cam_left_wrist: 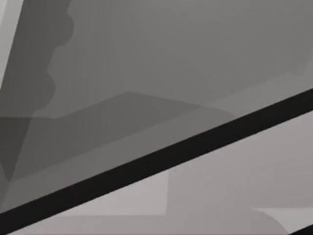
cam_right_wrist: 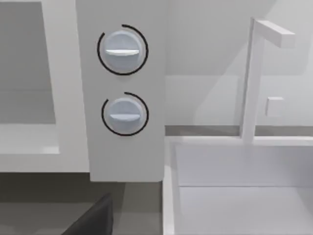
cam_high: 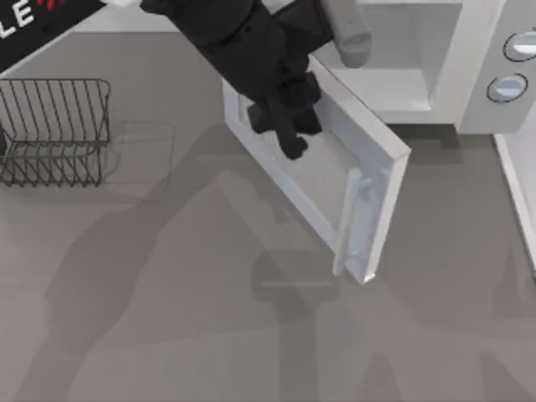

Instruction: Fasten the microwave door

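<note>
Large white flat microwave door (cam_high: pixel 331 180) ajar, roughly half-swung; left gripper (cam_high: pixel 293 142) apparently pressing its window; finger state unclear; closing remains.

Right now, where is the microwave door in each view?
Top view: microwave door at centre, swung open, left gripper at its window.
Left wrist view: close-up of pale panels and a black band, possibly the door's rim; cannot confirm.
Right wrist view: faces the two knobs and cavity instead.
Shared landmark: those knobs, at the top view's upper right.

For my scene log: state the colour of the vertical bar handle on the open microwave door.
Pale grey bar handle on the white door, best in the top view.
</note>
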